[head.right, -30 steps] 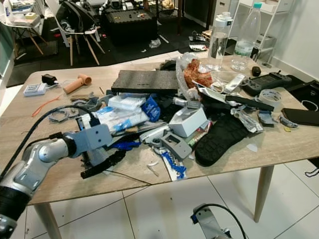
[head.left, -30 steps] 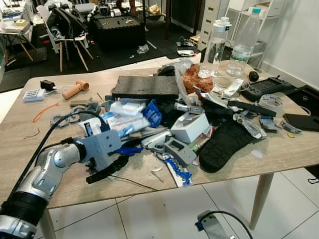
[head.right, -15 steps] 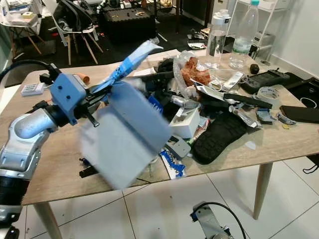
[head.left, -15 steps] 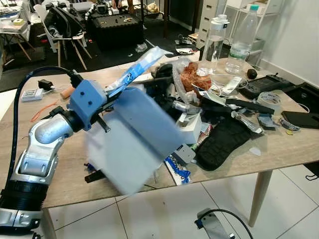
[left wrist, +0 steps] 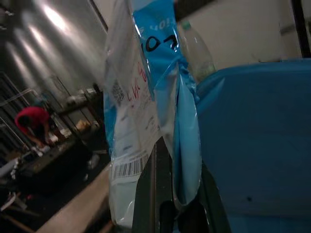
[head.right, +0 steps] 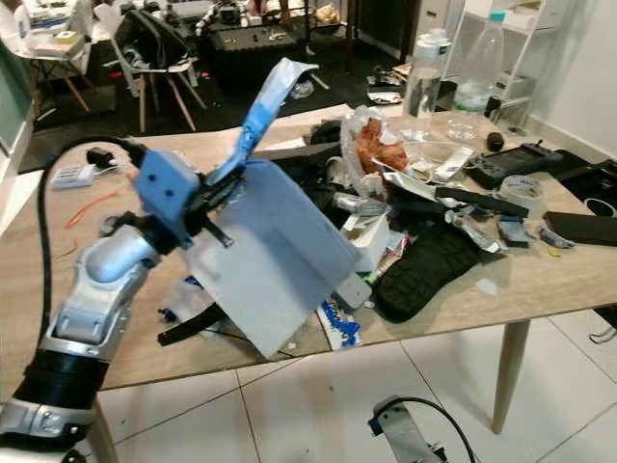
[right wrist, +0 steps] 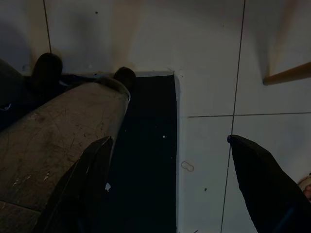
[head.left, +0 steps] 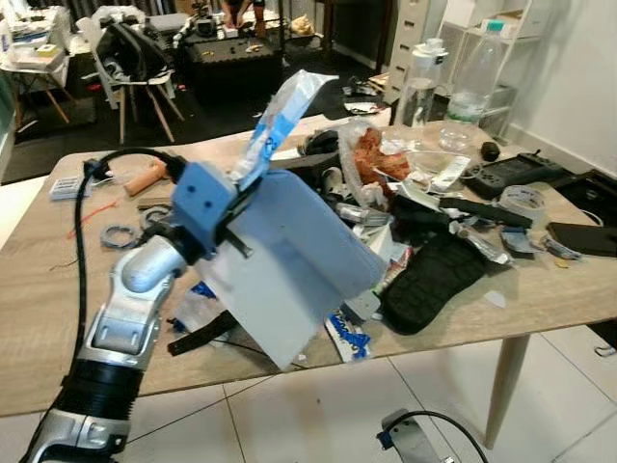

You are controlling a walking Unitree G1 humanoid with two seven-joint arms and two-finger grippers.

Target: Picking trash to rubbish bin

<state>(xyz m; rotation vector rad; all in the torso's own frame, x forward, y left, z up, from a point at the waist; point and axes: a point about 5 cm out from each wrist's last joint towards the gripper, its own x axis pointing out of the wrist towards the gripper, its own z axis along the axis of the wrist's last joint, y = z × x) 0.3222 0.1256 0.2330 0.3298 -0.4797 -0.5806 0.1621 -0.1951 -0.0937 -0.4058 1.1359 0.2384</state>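
Trash first: left gripper (head.left: 234, 185) pinches a blue-and-white plastic pouch (head.left: 280, 121) above the cluttered wooden surface (head.left: 39, 289) (bin-bound, presumably); right gripper (right wrist: 170, 189) hangs spread.

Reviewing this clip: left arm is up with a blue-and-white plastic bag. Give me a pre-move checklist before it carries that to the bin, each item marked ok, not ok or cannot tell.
1. Grip: the left gripper is shut on the plastic bag, pinched between its fingers: ok.
2. Lift: the bag is raised above the table and the clutter: ok.
3. Trailing items: a large blue-grey sheet hangs at the gripper; whether it is also gripped or just caught: cannot tell.
4. Snag risk: the sheet's lower edge sits near the black strap on the table; contact: cannot tell.
5. Right gripper: hangs open over the floor tiles, idle: ok.
6. Rubbish bin located: cannot tell.
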